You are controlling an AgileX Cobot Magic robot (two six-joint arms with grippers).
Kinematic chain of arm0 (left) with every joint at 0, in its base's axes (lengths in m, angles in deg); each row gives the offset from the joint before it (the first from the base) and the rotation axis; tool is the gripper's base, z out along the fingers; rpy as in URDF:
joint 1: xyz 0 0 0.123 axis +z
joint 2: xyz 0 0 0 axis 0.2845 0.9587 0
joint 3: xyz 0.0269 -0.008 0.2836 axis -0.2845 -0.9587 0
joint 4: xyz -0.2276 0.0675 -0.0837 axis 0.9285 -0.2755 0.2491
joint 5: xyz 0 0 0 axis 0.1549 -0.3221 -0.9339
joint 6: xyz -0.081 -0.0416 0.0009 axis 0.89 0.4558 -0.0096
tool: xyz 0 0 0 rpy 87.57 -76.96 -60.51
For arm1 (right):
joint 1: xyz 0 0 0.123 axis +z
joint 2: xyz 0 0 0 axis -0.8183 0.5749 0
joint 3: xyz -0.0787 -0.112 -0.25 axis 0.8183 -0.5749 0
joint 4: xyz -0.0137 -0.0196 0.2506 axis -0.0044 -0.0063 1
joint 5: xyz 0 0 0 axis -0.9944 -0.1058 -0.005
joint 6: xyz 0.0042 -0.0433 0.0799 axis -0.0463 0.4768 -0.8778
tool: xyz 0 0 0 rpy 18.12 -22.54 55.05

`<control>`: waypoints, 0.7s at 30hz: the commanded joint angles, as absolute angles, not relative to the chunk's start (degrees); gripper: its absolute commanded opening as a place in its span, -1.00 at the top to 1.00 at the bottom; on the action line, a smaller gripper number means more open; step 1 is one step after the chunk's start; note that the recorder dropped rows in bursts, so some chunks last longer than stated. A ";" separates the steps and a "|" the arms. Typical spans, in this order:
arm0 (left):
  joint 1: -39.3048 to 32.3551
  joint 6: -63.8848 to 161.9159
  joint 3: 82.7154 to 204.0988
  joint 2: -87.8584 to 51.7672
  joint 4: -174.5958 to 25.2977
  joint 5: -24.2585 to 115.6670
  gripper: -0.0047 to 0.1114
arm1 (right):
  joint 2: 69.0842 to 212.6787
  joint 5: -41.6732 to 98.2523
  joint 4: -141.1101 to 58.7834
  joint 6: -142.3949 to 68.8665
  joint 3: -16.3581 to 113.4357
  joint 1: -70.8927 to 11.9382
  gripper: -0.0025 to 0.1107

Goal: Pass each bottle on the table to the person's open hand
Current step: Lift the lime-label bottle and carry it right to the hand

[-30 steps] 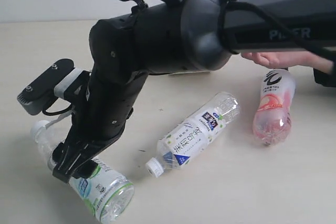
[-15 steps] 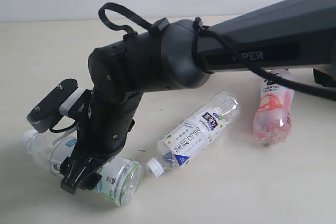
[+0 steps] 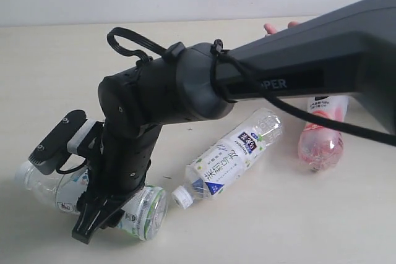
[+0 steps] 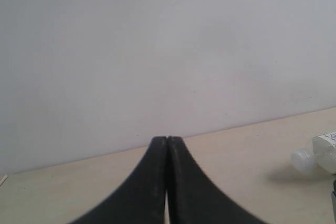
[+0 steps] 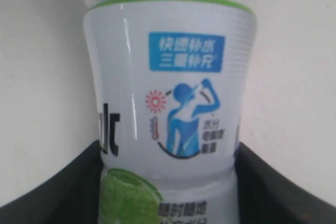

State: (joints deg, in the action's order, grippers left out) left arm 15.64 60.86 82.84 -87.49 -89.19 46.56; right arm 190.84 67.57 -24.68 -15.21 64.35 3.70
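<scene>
The white-green bottle [image 3: 147,211] lies on the table [image 3: 49,66] at the front left, its cap pointing left. My right gripper [image 3: 99,217] comes down over it from across the table. In the right wrist view the bottle [image 5: 168,77] fills the space between the jaws of the right gripper [image 5: 168,148], and both black fingers press its sides. The white-blue bottle [image 3: 232,156] and the pink-black bottle [image 3: 320,135] lie further right. Only fingertips of the person's open hand [image 3: 279,26] show behind the arm. My left gripper [image 4: 167,140] is shut and empty above the table.
The thick black right arm [image 3: 297,60] spans the scene from the upper right and hides much of the far table. In the left wrist view a bottle's clear end [image 4: 301,159] lies at the edge, with a pale wall [image 4: 157,51] behind.
The right arm has sunk lower and shifted left. Its jaws have closed in on the white-green bottle, which has turned to lie more level. The hand's fingertips now show above the arm.
</scene>
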 commanded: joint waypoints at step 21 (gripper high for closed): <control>15.82 60.78 82.72 -87.86 -89.29 46.65 0.92 | 167.58 72.14 -32.27 -27.17 62.40 -4.66 0.96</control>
State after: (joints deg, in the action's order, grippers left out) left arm 15.64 60.86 82.84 -87.49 -89.19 46.56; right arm 172.57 68.65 -29.94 -26.15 64.05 -0.99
